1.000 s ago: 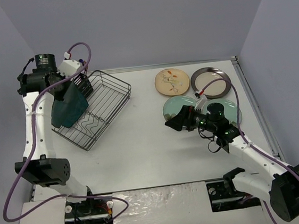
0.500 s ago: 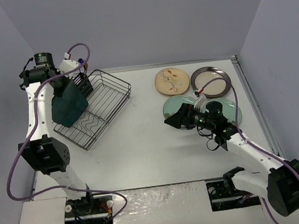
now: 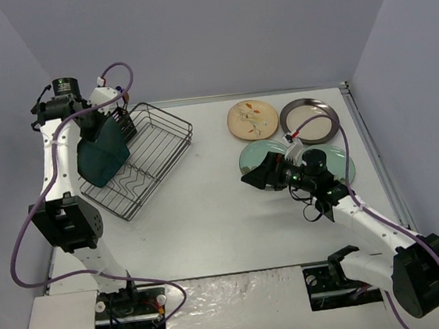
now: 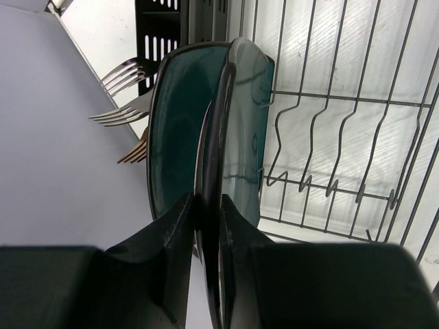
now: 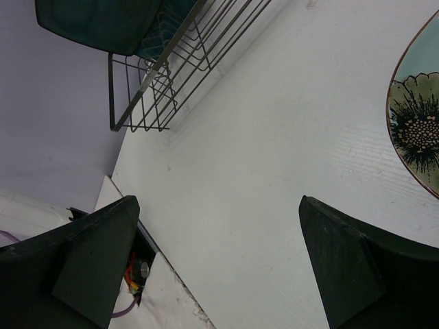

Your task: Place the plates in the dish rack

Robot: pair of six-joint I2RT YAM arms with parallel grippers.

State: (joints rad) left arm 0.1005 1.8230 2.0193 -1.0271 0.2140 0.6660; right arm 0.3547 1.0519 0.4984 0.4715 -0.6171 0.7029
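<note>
**Teal plate held on edge over the rack**

Your left gripper (image 4: 206, 202) pinches the rim of a dark teal plate (image 3: 102, 155). It holds the plate upright over the left end of the rack (image 3: 162, 139), upper left of the overhead frame, probably so it can slot between the wire dividers (image 4: 329, 185). That arm stretches up the left edge, wrist folded down. Your right gripper (image 5: 218, 205), fingers spread wide, hovers centre right beside the flowered plate (image 5: 418, 130), likely the next pickup. The cream plate (image 3: 252, 119) and dark-rimmed plate (image 3: 309, 120) lie flat above it.
</note>
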